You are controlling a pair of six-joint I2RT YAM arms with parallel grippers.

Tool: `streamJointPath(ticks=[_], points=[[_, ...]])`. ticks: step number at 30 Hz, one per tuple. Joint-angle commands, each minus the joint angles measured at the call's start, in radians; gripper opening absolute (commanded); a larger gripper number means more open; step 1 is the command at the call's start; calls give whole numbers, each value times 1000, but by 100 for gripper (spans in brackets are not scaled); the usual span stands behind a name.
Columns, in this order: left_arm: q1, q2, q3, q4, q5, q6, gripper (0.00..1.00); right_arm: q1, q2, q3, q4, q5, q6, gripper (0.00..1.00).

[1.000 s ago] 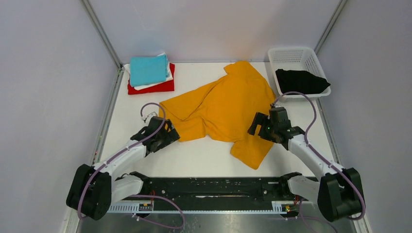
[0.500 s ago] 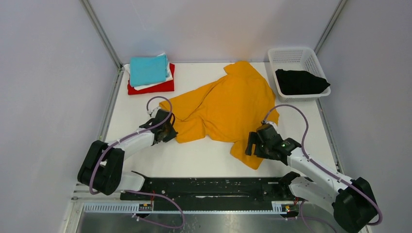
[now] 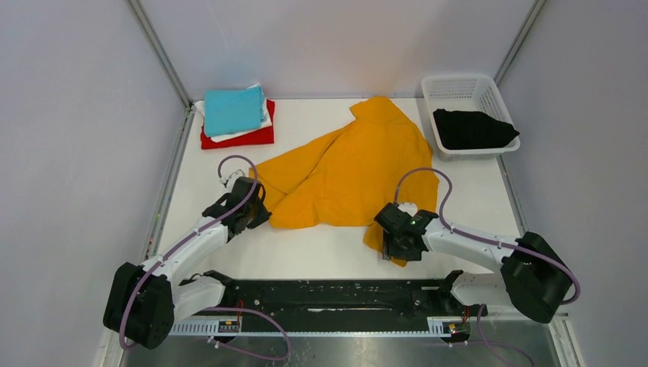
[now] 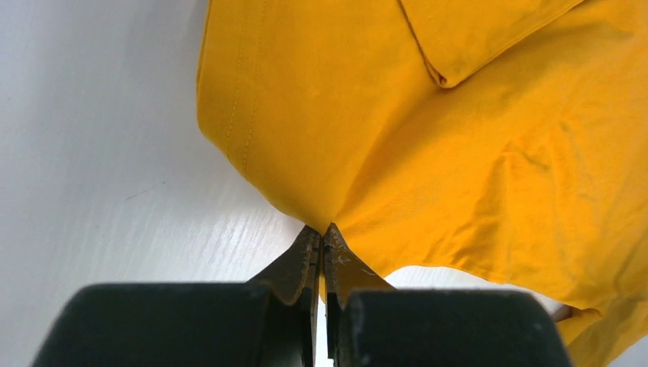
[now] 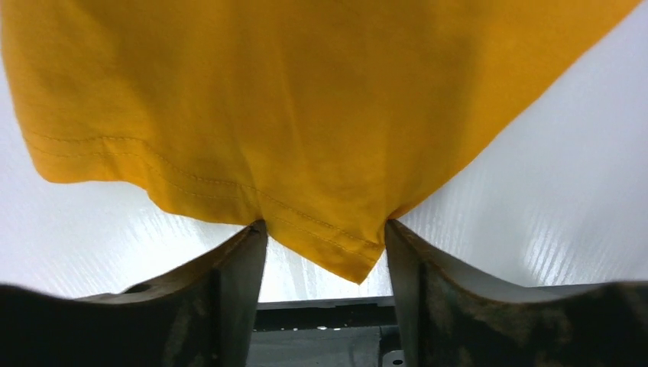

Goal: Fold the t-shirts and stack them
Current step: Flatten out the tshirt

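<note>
Right gripper gapes astride the near hem corner of the orange shirt, left gripper clenched on its side edge — probably to tug it flat on the table before it joins the far-left stack.

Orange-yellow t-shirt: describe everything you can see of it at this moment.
The orange-yellow t-shirt is plain soft cloth with stitched hems, unfolded and rumpled, and it lies diagonally across the middle of the white table. One sleeve points to the far edge. The left tool is shut on a corner at its left side. The right tool stands open astride the near hem corner, not yet closed.
</note>
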State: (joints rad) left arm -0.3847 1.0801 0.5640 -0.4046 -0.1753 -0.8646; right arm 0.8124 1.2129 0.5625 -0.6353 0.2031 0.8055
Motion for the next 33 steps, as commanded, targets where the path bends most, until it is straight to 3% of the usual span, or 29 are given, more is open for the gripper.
streamJointPath(ticks=[1,3,5,6,13,18,26,33], points=[[0,-18,-2,-42,-41,7,0,16,110,12,80,25,44,55],[0,-18,8,-48,-52,14,0,16,116,30,79,76,42,40],[0,-16,33,-63,-62,22,0,16,96,54,68,136,30,5],[0,-18,50,-70,-65,26,0,16,79,71,56,170,18,0],[-6,-221,193,-78,-94,53,0,12,-187,321,-204,563,-13,0],[-9,-331,402,-95,-54,116,0,11,-405,549,-200,707,-201,0],[-9,-380,786,-132,26,202,0,11,-502,978,-166,618,-482,0],[-10,-396,1016,-158,80,268,0,11,-404,1365,-232,496,-640,0]])
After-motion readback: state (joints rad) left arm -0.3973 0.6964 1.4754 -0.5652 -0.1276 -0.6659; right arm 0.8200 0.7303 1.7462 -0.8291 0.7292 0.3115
